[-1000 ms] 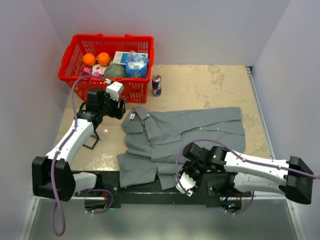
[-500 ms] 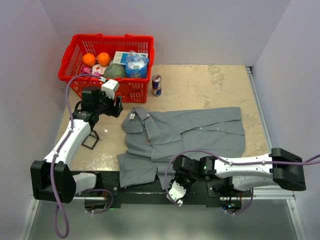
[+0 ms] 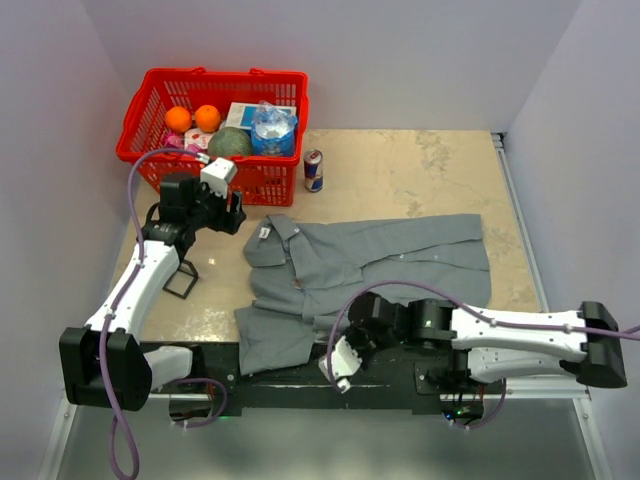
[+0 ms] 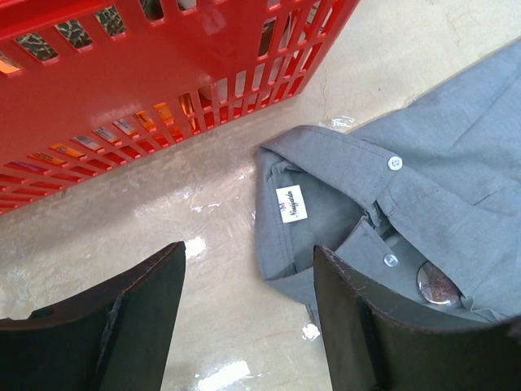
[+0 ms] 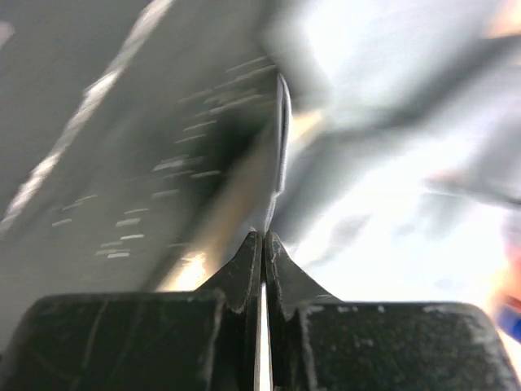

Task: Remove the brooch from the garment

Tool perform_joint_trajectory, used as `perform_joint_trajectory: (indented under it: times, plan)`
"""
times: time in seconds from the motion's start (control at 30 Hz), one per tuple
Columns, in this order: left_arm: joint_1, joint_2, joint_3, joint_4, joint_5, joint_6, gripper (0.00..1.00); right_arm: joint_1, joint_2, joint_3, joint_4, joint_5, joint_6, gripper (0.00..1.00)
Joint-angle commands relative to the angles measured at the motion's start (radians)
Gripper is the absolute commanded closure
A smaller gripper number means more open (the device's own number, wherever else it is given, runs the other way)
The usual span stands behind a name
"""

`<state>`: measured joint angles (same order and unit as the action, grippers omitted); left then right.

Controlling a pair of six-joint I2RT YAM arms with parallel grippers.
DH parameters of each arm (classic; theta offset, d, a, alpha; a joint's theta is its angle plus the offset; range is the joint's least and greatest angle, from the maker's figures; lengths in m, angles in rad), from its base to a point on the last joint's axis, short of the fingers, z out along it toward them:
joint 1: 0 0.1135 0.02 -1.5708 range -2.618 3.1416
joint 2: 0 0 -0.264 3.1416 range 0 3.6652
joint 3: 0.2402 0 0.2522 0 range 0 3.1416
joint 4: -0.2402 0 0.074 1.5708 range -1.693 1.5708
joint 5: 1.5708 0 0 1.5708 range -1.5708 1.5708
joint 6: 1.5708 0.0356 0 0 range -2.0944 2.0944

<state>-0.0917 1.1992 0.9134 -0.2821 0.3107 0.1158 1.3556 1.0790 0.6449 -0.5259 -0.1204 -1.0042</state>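
Showing, nearest, the right gripper (image 3: 340, 362) with jaws pressed together on a thin fold of the grey cloth, hanging just off the near hem of the garment (image 3: 380, 260). Farther off, showing the left gripper (image 4: 248, 252) hovering with jaws spread wide over the table (image 4: 203, 220), the brooch (image 4: 437, 283) lying just outside its right-hand jaw, below the collar (image 4: 326, 151). Judging the brooch light, rigid and smooth, the cloth soft and likely lifting with it: pinching the disc's rim while pinning fabric alongside.

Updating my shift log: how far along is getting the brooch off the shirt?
Nothing done: the brooch is still on the shirt, below its collar. In hand: the open left gripper hovers beside the collar; the right gripper is shut on a fold of the shirt. Left: grasping and removing it.
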Motion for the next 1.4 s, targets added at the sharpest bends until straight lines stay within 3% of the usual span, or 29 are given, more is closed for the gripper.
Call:
perform_joint_trajectory:
  times: [0.0, 0.07, 0.13, 0.23, 0.4, 0.6, 0.83, 1.03, 1.1, 1.23, 1.37]
  plan:
    - [0.007, 0.000, 0.048, -0.009, 0.025, 0.008, 0.32, -0.006, -0.109, 0.261, -0.089, 0.117, 0.072, 1.00]
    - [0.007, -0.003, 0.044, -0.014, 0.030, 0.012, 0.32, -0.027, -0.116, 0.353, -0.105, 0.151, 0.065, 1.00]
    - [0.007, -0.003, 0.044, -0.019, 0.037, 0.010, 0.33, -0.136, -0.110, 0.409, -0.080, 0.165, 0.047, 1.00]
    - [0.007, -0.007, 0.059, -0.037, 0.070, 0.019, 0.33, -0.401, -0.025, 0.497, -0.007, 0.122, 0.067, 1.00]
    - [0.006, -0.026, 0.038, 0.010, 0.223, 0.010, 0.35, -0.769, 0.258, 0.711, 0.119, 0.103, 0.131, 1.00]
    - [0.000, 0.029, -0.024, 0.109, 0.323, -0.005, 0.42, -1.001, 0.573, 1.109, 0.147, 0.175, 0.280, 1.00]
    - [-0.020, 0.112, -0.028, 0.187, 0.341, 0.010, 0.43, -1.139, 0.867, 1.456, 0.280, 0.252, 0.349, 1.00]
    - [-0.097, 0.207, 0.071, 0.097, 0.357, 0.087, 0.43, -1.170, 1.097, 1.703, 0.411, 0.251, 0.306, 1.00]
    - [-0.115, 0.230, 0.087, 0.087, 0.357, 0.102, 0.43, -1.165, 1.145, 1.731, 0.484, 0.261, 0.312, 1.00]
    - [-0.135, 0.261, 0.100, 0.058, 0.337, 0.146, 0.44, -1.127, 1.222, 1.771, 0.678, 0.460, 0.332, 1.00]
    - [-0.138, 0.272, 0.119, 0.017, 0.337, 0.192, 0.44, -1.104, 1.295, 1.782, 0.855, 0.499, 0.198, 1.00]
